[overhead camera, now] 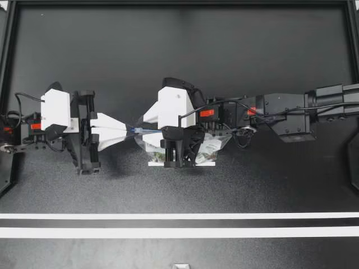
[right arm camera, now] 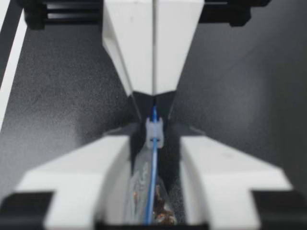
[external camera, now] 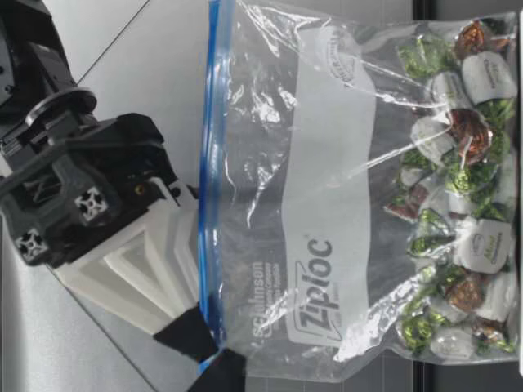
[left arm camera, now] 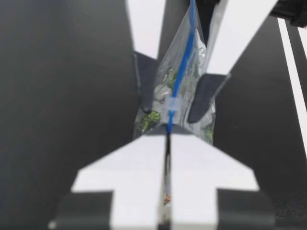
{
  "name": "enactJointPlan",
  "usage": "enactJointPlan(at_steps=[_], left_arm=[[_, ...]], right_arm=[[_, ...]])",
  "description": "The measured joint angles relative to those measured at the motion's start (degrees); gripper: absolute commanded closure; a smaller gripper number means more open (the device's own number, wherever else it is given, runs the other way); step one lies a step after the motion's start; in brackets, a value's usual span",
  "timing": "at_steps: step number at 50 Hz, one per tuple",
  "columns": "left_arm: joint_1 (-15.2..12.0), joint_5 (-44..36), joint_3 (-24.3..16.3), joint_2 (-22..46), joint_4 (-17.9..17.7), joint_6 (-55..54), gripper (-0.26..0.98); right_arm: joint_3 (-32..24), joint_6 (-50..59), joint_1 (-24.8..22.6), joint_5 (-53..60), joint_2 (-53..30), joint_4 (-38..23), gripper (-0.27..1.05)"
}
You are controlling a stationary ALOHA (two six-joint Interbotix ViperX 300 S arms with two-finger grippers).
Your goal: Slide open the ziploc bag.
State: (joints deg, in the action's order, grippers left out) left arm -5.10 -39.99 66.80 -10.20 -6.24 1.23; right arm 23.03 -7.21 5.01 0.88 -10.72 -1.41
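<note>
- White plastic tipped with black pads: the jaws of the left gripper (overhead camera: 132,130) are pressing flat together and pinching the end of the blue zip strip (left arm camera: 185,57) of the ziploc bag (external camera: 327,204). Neither wrist view is showing a gap between them.
- The jaws of the right gripper (overhead camera: 145,130) are standing narrowly apart and straddling the bag's top edge from both sides. The pale slider (right arm camera: 154,129) is sitting on the strip between their pads (left arm camera: 145,86), and neither pad is visibly touching it.
- The two grippers are facing each other tip to tip along the strip, with the slider lying just beside the left gripper's pinch.
- The bag is upright between the arms, zip strip uppermost, with its clear body sagging below the right gripper toward the worktop (overhead camera: 179,56). Whether its bottom is touching cannot be told.
- Wrapped sweets (external camera: 458,163) in green, white and brown are lying heaped in the bag's lower part.
- In the low view, a gripper's white finger with a black pad is lying against the bag's upper corner, on the side nearer that camera.
- Two white stripes (overhead camera: 179,216) are running across the dark worktop, well apart from the bag.
</note>
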Motion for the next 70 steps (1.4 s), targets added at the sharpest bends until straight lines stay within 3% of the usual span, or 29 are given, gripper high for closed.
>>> enactJointPlan(at_steps=[7,15,35,70], left_arm=[[0.0,0.0,0.0,0.1,0.1,0.1,0.92],[0.0,-0.1,0.0,0.4,0.1,0.2,0.93],[0.3,-0.2,0.1,1.1,0.2,0.6,0.93],[0.3,-0.2,1.5,1.1,0.0,0.8,0.93]], right_arm=[[0.0,0.2,0.0,-0.9,0.0,0.0,0.8],[-0.2,0.1,0.0,-3.0,0.2,0.0,0.92],[1.7,0.0,-0.1,-13.4,5.2,-0.1,0.92],[20.8,1.2,0.1,-18.0,24.3,-0.2,0.92]])
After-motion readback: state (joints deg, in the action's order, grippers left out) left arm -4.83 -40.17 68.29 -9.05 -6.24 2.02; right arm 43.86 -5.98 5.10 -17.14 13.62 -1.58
